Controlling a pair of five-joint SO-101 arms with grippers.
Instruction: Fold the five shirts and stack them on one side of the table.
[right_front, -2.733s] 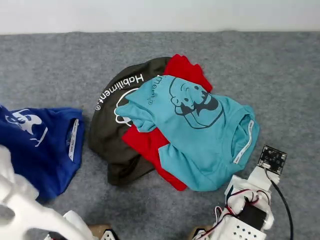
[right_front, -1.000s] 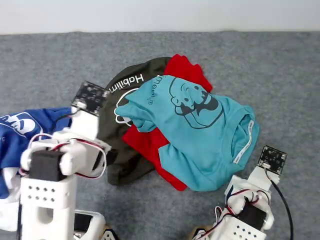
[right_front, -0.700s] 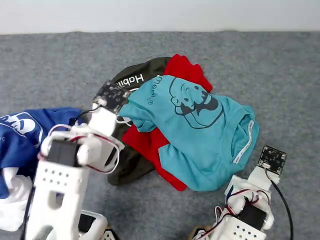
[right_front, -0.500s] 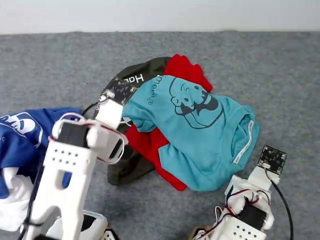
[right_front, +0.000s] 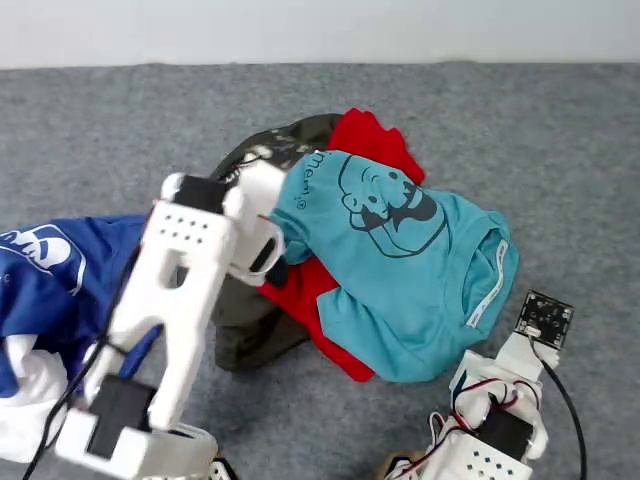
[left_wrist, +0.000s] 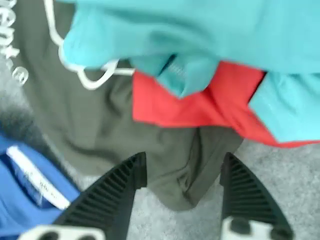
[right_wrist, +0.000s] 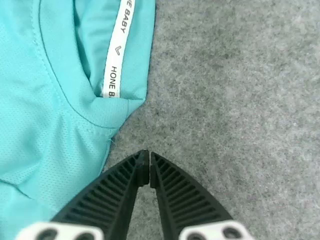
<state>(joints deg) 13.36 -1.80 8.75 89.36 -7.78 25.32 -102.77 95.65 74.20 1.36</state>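
Three shirts lie heaped at the middle of the grey worktop (right_front: 560, 150). The teal shirt (right_front: 400, 270) is on top, the red shirt (right_front: 300, 285) is under it, and the dark olive shirt (right_front: 240, 325) is lowest, sticking out toward 8 o'clock. The blue shirt (right_front: 50, 280) lies crumpled at 9 o'clock. A white cloth (right_front: 25, 410), probably the fifth shirt, touches it at 7 o'clock. None looks folded, so the task seems near its start.

The left arm (right_front: 180, 300) leans in from 7 o'clock over the heap's 9 o'clock edge. The left claw (left_wrist: 184, 160) is partly open with nothing between its fingers. It hovers above the olive shirt's hem, just beside the red shirt's lower edge. That placement suits a pinch on an exposed edge, likely to draw one garment clear, since overlapping layers cannot be folded where they lie.

The right claw (right_wrist: 149, 161) is pressed closed and empty. It sits over bare worktop at 5 o'clock, just beside the teal shirt's collar, where it leaves the heap free for the other arm.

Bare worktop runs from 12 round to 4 o'clock, with a narrower strip at 10 to 11, so there is room to spread a shirt flat. The 9 o'clock side is crowded. Because the olive shirt lies underneath, dragging it may pull the red and teal shirts along.
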